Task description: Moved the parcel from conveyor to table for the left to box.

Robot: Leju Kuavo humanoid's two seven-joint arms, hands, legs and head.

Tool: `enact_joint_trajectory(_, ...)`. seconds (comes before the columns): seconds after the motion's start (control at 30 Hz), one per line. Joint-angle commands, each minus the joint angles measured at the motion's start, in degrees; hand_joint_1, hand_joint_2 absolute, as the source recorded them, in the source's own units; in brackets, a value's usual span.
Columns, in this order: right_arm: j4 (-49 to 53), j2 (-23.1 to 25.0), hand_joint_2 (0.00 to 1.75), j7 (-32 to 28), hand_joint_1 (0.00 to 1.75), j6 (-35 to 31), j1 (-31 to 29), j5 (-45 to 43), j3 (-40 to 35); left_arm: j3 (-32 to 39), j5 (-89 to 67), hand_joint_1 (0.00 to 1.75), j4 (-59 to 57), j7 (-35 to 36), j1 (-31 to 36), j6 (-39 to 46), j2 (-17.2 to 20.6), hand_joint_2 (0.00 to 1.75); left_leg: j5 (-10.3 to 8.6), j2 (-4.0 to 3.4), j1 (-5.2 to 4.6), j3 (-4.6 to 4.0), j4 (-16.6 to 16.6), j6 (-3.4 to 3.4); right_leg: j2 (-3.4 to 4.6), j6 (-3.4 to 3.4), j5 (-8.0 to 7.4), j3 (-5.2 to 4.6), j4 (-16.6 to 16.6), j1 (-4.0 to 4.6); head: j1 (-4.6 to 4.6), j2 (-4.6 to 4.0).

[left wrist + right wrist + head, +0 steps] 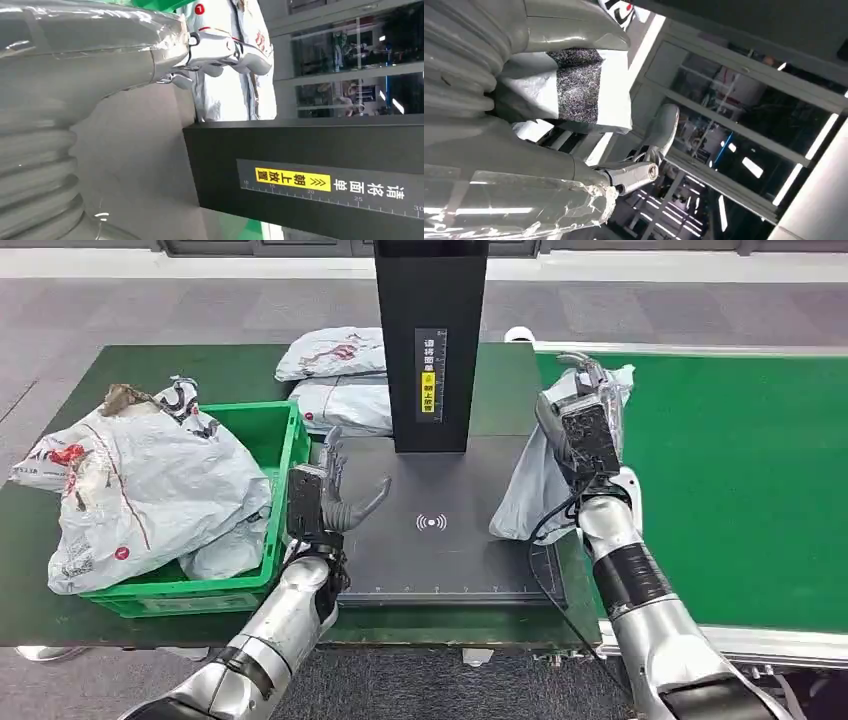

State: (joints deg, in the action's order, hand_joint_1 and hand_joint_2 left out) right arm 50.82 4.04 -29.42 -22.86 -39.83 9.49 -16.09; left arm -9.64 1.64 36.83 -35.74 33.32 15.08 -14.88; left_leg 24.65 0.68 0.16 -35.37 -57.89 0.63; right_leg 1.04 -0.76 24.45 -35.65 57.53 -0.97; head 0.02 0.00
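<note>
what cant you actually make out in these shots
- Head view: the right hand hides where its fingers meet the parcel.
- Head view: the black post covers part of the two bags behind it, and its top is cut off by the frame edge.
- Head view: bags piled in the green crate hide its inside.
- Right wrist view: parcel label blurred, unreadable.
</note>
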Motion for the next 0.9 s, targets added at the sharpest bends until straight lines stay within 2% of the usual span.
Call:
enact_joint_trajectory(0.03, 0.1, -0.1, 1.75, -0.6, 1.75, 1.7, -2.4, -1.4, -4.3, -1.6, 0.3, 0.00, -3.2, 0.1, 2.1, -0.1, 1.0, 1.75, 0.06, -0.10, 0.02, 0.14, 0.0, 0.02, -0.03, 0.07, 0.05, 0.13, 0.0, 0.05, 0.00, 0.00)
enact_joint_trajectory(0.13, 0.0, 0.4, 1.75, 0.8, 1.75, 4.4, -2.0, -0.9, -6.9, -1.7, 0.3, 0.00, -3.1, 0.1, 1.9, -0.3, 1.0, 1.75, 0.08, -0.14, 0.02, 0.15, 0.0, 0.02, -0.01, 0.06, 0.05, 0.12, 0.0, 0.05, -0.02, 0.00)
enact_joint_trajectory(0.17, -0.7, 0.8, 1.75, 0.8, 1.75, 7.8, -2.0, -2.7, -7.5, -1.7, 0.4, 0.00, -3.1, 0.0, 1.9, -0.2, 1.0, 1.75, 0.11, -0.18, 0.03, 0.23, 0.0, 0.02, -0.01, 0.08, 0.06, 0.19, 0.0, 0.07, 0.00, 0.00)
enact_joint_trajectory(0.23, -2.3, 1.5, 1.75, 0.3, 1.75, 10.0, -2.4, -2.7, -9.6, -1.5, 0.6, 0.00, -3.2, -0.3, 2.0, -0.1, 1.0, 1.75, 0.09, -0.19, 0.01, 0.22, 0.1, 0.03, 0.04, 0.07, 0.05, 0.16, 0.0, 0.04, -0.02, 0.00)
enact_joint_trajectory(0.3, -4.0, 2.3, 1.75, 1.9, 1.75, 15.2, -2.7, -2.9, -12.3, -1.7, 0.5, 0.00, -3.3, -0.4, 2.2, -0.2, 1.1, 1.75, 0.13, -0.27, 0.06, 0.32, 0.1, 0.04, 0.08, 0.10, 0.05, 0.26, -0.1, 0.10, -0.02, 0.00)
enact_joint_trajectory(0.33, -6.3, 3.1, 1.75, 4.2, 1.75, 19.7, -2.9, -3.2, -14.6, -2.0, 0.4, 0.00, -3.3, -0.1, 2.5, -0.5, 1.2, 1.75, 0.08, -0.21, 0.02, 0.18, 0.0, 0.03, 0.08, 0.06, 0.02, 0.10, 0.0, 0.05, 0.00, 0.00)
enact_joint_trajectory(0.47, -14.5, 4.7, 1.75, 5.6, 1.75, 26.1, -3.6, -2.3, -20.5, -2.9, 0.3, 0.00, -4.0, 0.9, 3.4, -1.4, 0.8, 1.75, 0.07, -0.19, 0.08, 0.24, 0.1, 0.03, 0.04, 0.10, 0.04, 0.18, -0.1, 0.12, 0.00, 0.00)
enact_joint_trajectory(0.63, -18.8, 6.6, 1.75, 2.3, 1.75, 29.5, -3.8, -1.7, -24.6, -3.9, 0.6, 0.00, -5.3, 0.8, 4.4, -1.8, 0.3, 1.75, 0.06, -0.01, 0.13, 0.28, 0.1, 0.01, -0.14, 0.10, 0.08, 0.30, -0.1, 0.18, 0.00, 0.00)
enact_joint_trajectory(0.9, -12.5, 4.5, 1.75, 0.3, 1.75, 32.1, -1.7, -2.2, -28.2, -5.5, 2.4, 0.00, -7.8, 0.4, 6.8, -2.9, 0.1, 1.75, 0.02, 0.17, 0.11, 0.12, 0.0, 0.03, -0.23, 0.09, 0.08, 0.20, -0.1, 0.14, 0.00, 0.00)
